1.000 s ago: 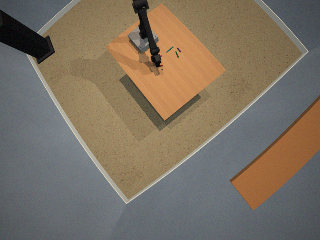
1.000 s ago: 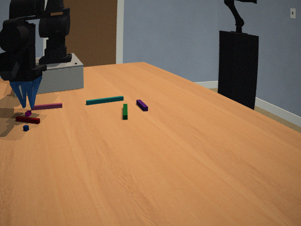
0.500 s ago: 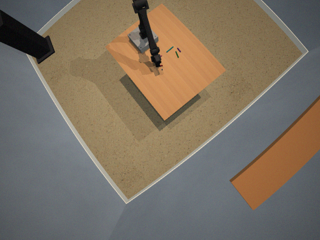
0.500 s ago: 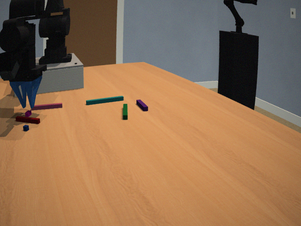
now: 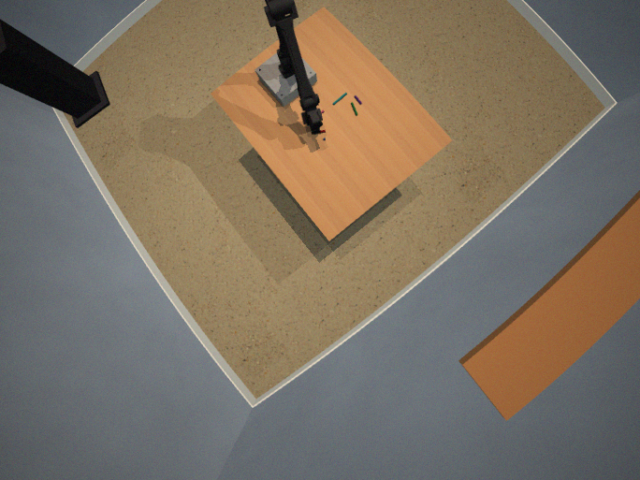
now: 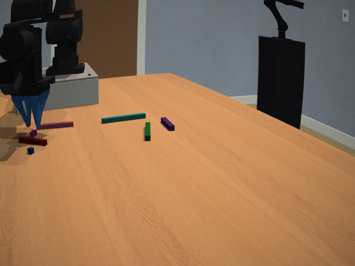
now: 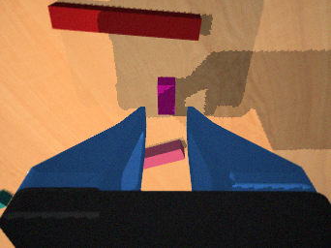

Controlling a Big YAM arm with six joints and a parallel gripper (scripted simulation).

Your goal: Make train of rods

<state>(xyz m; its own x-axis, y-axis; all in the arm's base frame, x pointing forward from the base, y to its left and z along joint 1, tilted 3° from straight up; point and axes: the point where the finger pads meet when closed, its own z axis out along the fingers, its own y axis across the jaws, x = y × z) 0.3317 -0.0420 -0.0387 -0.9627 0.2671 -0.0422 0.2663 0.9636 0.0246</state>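
You've got the jaws slightly parted, nothing in their grip, with the blue fingers point(image 6: 38, 116) poised above the wood-grained table point(image 5: 373, 127) point(image 6: 177, 189) point(image 7: 29, 104) and the magenta rod point(image 6: 33, 133) point(image 7: 166, 96) just by their tips.

Exterior view now: the pink rod point(image 5: 322, 111) point(image 6: 56, 125) point(image 7: 165, 153) lies farther back, the red rod point(image 5: 322, 131) point(image 6: 32, 141) point(image 7: 126, 21) nearer, and the blue rod point(image 5: 324, 138) point(image 6: 30, 150) nearer again. Over to their right, there's your turquoise rod point(image 5: 340, 98) point(image 6: 123, 118) point(image 7: 5, 199), then green point(image 5: 354, 109) point(image 6: 147, 131) and purple point(image 5: 357, 100) point(image 6: 167, 124), all apart. No two-rod train yet!

Pale grain runs across the top, and your arm throws broad shadows over its left side from the grey base block point(image 5: 283, 97) point(image 6: 73, 94). Beyond it, a brown door point(image 6: 106, 26) is set in blue-grey walls point(image 6: 201, 26); far right, a black stand point(image 5: 48, 68) point(image 6: 281, 79) carries another arm point(image 6: 276, 14), left of a white wall plate point(image 6: 345, 10). Speckled tan floor point(image 5: 213, 287) point(image 6: 316, 133) spreads below, edged by pale skirting.
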